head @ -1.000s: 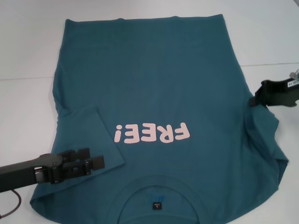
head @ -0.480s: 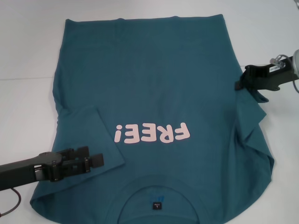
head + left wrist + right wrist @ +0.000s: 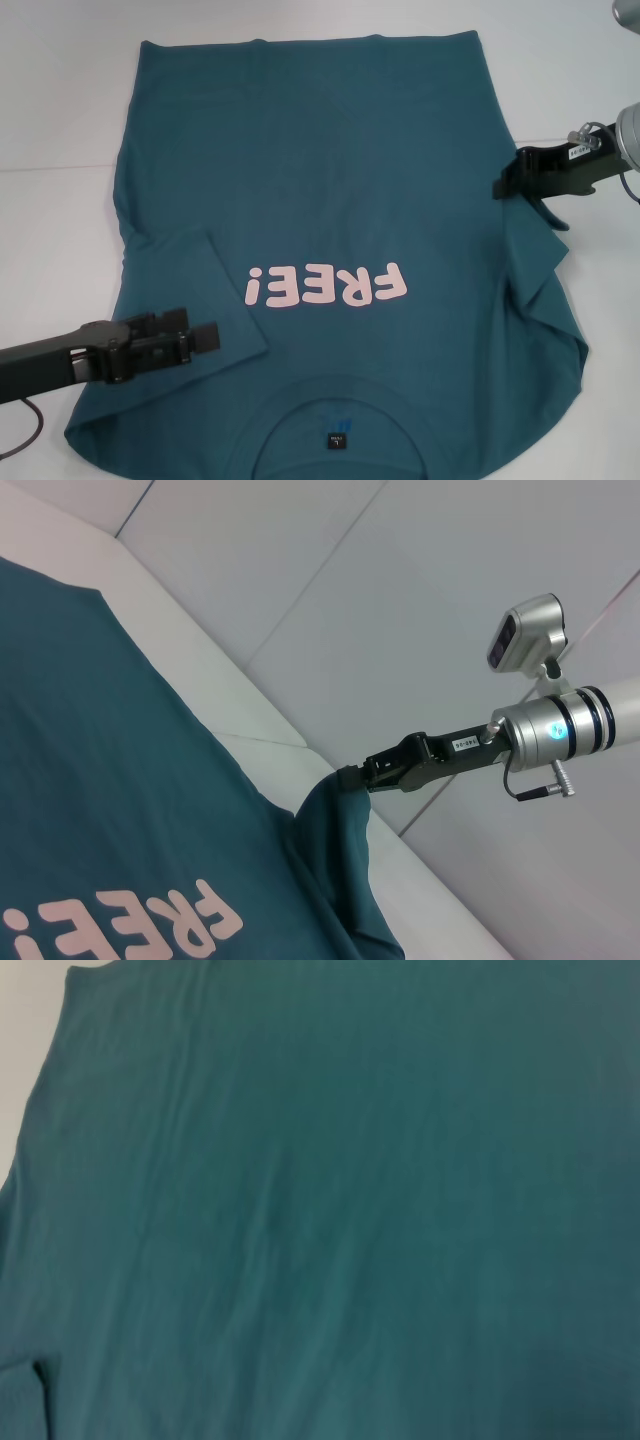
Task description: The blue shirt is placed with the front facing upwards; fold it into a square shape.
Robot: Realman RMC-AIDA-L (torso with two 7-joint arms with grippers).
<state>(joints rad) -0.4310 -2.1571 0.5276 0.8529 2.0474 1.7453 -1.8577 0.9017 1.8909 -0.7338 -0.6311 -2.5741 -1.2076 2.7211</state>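
So the blue shirt [image 3: 330, 200] is spread flat on the white table [image 3: 60, 120], front up, with the pink "FREE!" lettering [image 3: 327, 285] reading upside down from the head camera. The collar [image 3: 340, 420] sits at 6 o'clock of the head view and the hem at 12. The small black label [image 3: 335, 440] shows inside the neck opening.

The left sleeve [image 3: 195, 285] is already folded in over the body, lying flat at about 8 o'clock from the lettering. The left gripper [image 3: 205, 338] hovers over the folded sleeve, low at 8 o'clock in the frame. Its fingers are wide open and nothing is between them.

The right gripper [image 3: 503, 187] is at 3 o'clock, pinched shut on the right sleeve [image 3: 535, 250], with the cloth lifted off the table and hanging in a bunched drape below the jaws. The left wrist view shows that nicely: the right gripper [image 3: 350, 778] clamps the tip of the fabric, and the sleeve [image 3: 345, 850] falls away from it in a peak.

The right wrist camera just sees teal fabric [image 3: 330, 1200] with a sliver of table [image 3: 25, 1050] at one edge.
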